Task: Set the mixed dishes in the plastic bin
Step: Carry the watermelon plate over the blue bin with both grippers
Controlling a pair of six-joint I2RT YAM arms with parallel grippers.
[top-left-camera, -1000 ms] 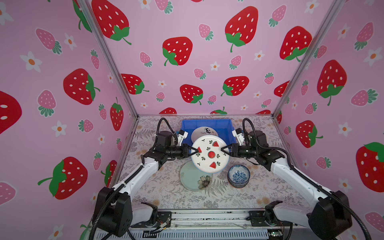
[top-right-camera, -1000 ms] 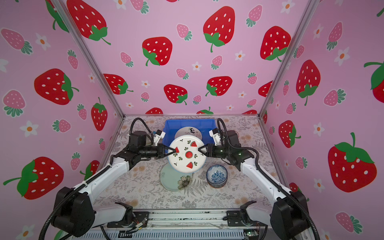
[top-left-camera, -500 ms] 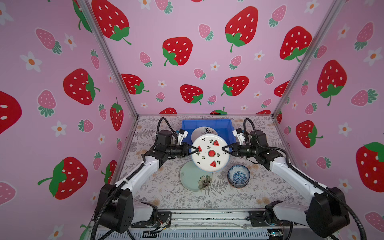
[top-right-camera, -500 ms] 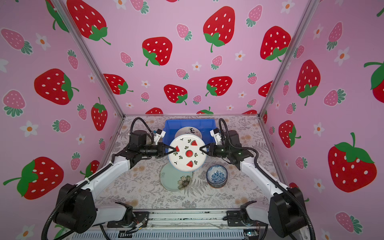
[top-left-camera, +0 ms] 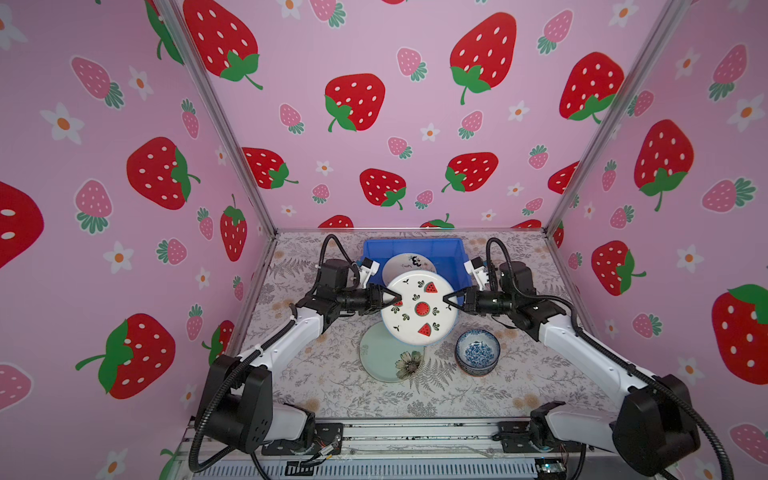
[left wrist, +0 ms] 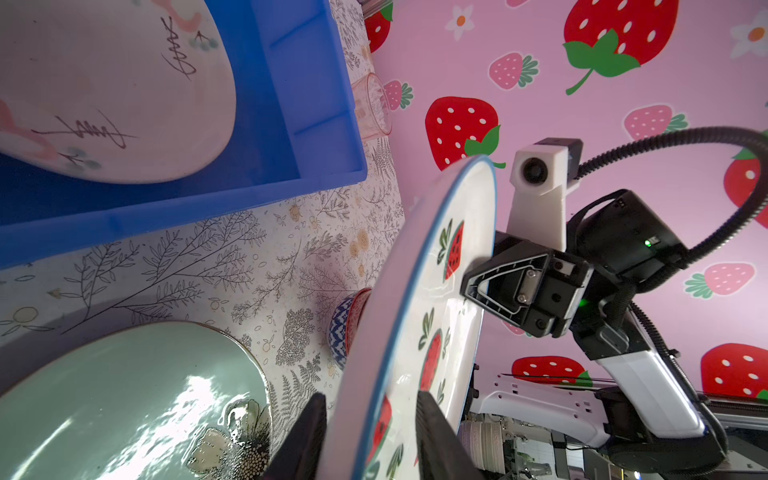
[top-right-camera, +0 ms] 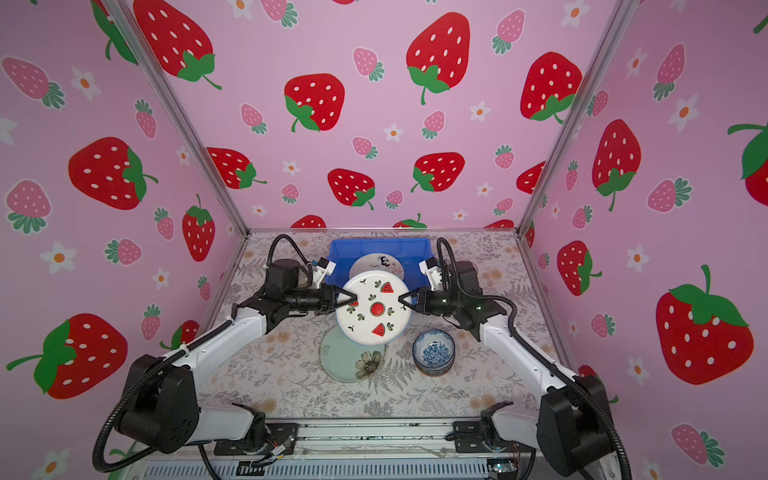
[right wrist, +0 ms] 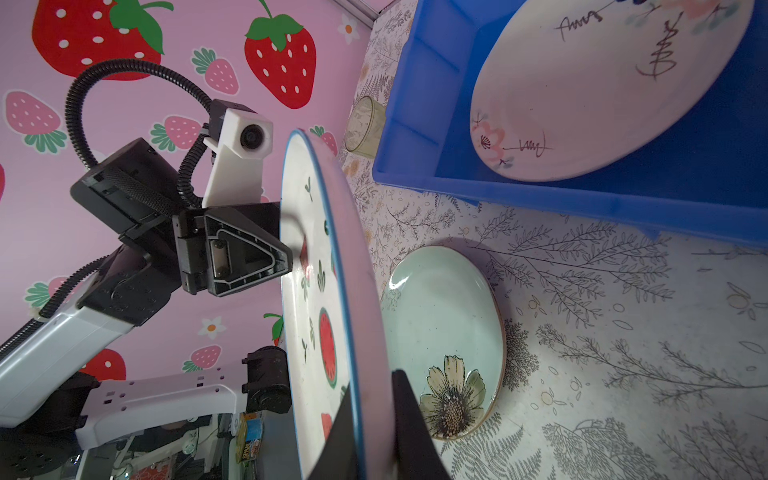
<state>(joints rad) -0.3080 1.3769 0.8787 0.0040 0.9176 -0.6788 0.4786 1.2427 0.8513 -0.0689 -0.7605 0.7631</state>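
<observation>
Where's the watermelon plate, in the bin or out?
Out: the right gripper holds the watermelon plate over the green plate, short of the blue bin.

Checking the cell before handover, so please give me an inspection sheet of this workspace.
Surface: table under a leaf-print cloth, flat.
Job's things: plastic bin at the back holds the cream plate; watermelon plate is in the air in front of it; pale green plate and blue-white bowl sit on the cloth; pink tumbler and yellowish tumbler stand beside the bin.
Clutter: nothing seen.
Grippers: left gripper straddles the watermelon plate's rim, jaws apart; right gripper is shut on the opposite rim.
Cables: black corrugated hoses arc off both wrists, clear of the dishes.
Surroundings: pink strawberry-print walls on three sides.
</observation>
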